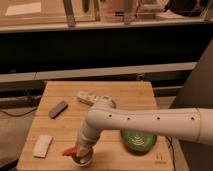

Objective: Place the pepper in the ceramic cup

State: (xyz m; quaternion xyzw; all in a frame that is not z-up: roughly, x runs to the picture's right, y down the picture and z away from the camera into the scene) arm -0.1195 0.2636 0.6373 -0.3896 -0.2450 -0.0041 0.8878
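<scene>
Wooden table (127, 95), white arm's gripper (82, 150) by the red-orange pepper (69, 150) at the ceramic cup (84, 161) near the 6 o'clock edge, green dish (138, 141) at the cup's 3 o'clock

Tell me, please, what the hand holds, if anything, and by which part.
Cannot be told: the hand sits over the ceramic cup, the pepper jutting out beside it.

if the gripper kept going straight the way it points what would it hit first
Probably the small round pale grey-white ceramic cup directly below the gripper, near the wooden table's front edge, though depth is unclear.
</scene>
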